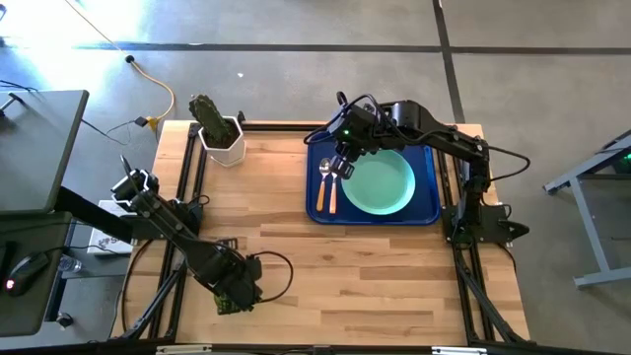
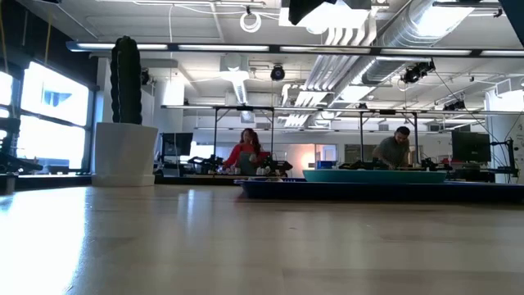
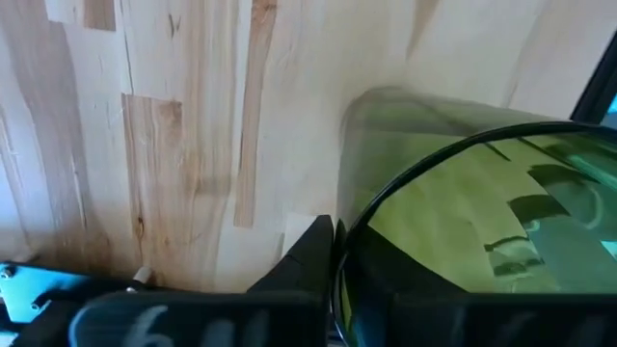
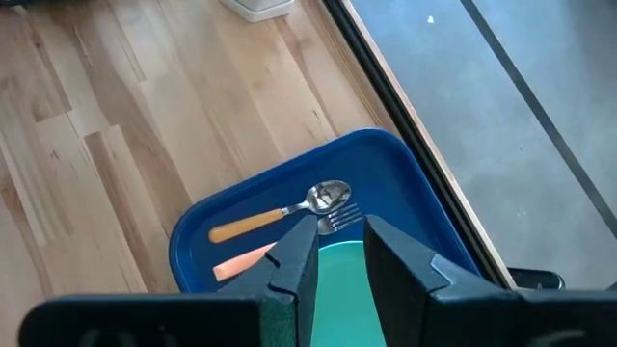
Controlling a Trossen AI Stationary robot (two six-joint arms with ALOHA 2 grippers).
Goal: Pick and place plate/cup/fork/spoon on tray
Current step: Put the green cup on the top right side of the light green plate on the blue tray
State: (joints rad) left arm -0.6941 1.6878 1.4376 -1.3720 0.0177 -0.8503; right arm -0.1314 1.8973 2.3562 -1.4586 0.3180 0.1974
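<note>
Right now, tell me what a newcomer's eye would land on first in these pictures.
First, the large dark-blue plastic tray on the table's right side, holding the round mint-green plate with the wood-handled spoon and fork beside it. The right gripper hovers open above that cutlery. Near the table's front edge on the left side, the left gripper is at the translucent dark-green cup.

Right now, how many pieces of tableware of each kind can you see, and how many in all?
Round mint-green plate, on the dark-blue plastic tray: 1
Wood-handled metal spoon, on the tray: 1
Wood-handled metal fork, on the tray: 1
Translucent dark-green cup, at the left gripper: 1
Total: 4
</note>
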